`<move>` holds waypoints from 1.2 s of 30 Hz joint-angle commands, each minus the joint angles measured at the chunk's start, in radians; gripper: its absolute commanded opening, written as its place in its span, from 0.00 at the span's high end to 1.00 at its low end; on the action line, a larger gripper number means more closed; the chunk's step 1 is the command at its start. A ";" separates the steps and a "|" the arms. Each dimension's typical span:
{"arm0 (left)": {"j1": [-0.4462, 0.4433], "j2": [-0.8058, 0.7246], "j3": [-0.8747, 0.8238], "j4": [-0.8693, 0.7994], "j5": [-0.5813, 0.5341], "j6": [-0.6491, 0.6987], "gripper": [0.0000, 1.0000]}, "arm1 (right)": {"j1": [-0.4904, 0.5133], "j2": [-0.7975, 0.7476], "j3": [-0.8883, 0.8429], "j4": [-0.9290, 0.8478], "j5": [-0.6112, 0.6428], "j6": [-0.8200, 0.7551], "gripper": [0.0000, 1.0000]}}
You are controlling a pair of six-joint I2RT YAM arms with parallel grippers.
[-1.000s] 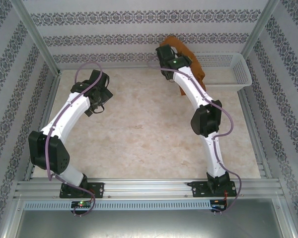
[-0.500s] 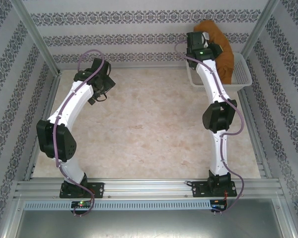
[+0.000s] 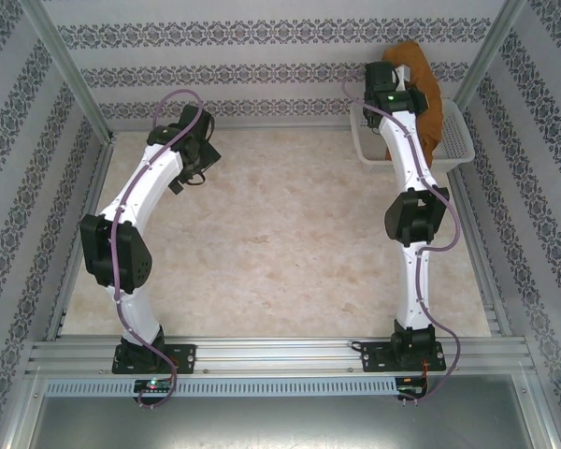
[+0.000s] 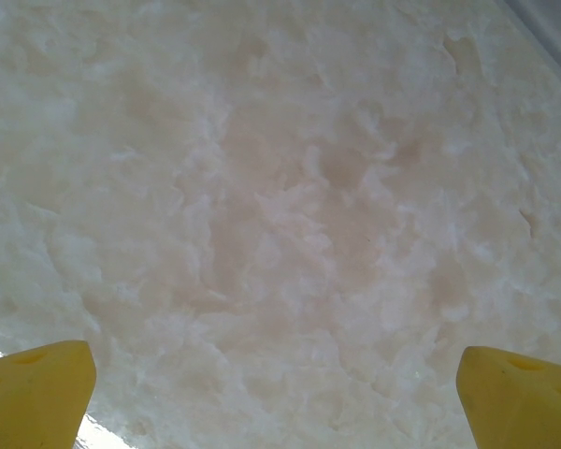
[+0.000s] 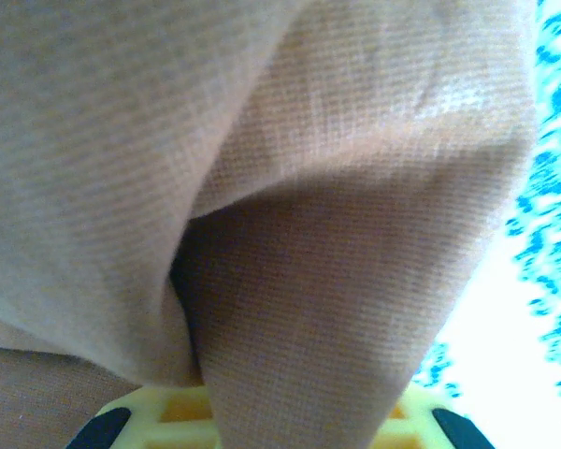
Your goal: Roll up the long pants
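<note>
Your right gripper is up at the far right corner of the table, its arm stretched almost straight out from the base. The long pants are bunched in its grip as a rust-brown lump, which hangs over the white plastic basket against the back wall, its lower end down inside the basket. Your left gripper is above the far left part of the table, well apart from the pants, with nothing in it and only bare marbled surface below.
</note>
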 commanded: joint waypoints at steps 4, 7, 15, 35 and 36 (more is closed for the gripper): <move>0.012 0.030 0.060 -0.063 -0.027 0.033 0.01 | -0.051 -0.074 0.019 -0.126 -0.200 0.483 1.00; 0.010 0.027 0.054 -0.063 -0.027 0.031 0.01 | -0.098 -0.113 -0.039 -0.132 -0.433 0.651 1.00; 0.011 0.014 0.040 -0.061 -0.030 0.039 0.01 | -0.173 -0.224 -0.271 0.092 -0.730 0.894 1.00; 0.015 0.005 0.040 -0.043 -0.023 0.078 0.01 | -0.226 -0.198 -0.204 0.393 -0.755 1.184 1.00; 0.016 0.003 0.040 -0.042 -0.023 0.081 0.01 | -0.226 -0.188 -0.186 0.406 -0.745 1.195 1.00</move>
